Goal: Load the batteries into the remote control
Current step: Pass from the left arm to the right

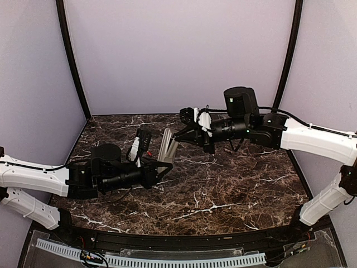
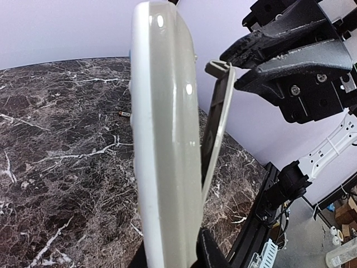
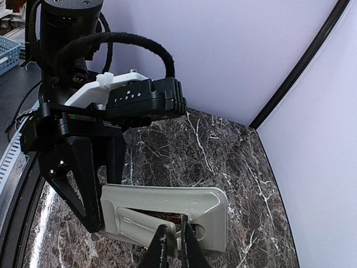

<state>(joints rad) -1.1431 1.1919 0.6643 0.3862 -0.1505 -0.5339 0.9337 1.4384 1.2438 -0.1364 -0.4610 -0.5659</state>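
Note:
My left gripper is shut on the lower end of the remote control and holds it on edge above the table. In the right wrist view the remote's greyish-beige back faces the camera. Its battery cover is partly lifted, and a dark compartment shows under it. My right gripper is slightly open at the cover's edge. In the left wrist view the cover stands away from the remote, with the right gripper at its top. A small battery lies on the table beyond the remote.
The dark marbled table is walled by pale panels at the back and sides. A black rail runs along its near edge. The two arms meet over the left middle of the table.

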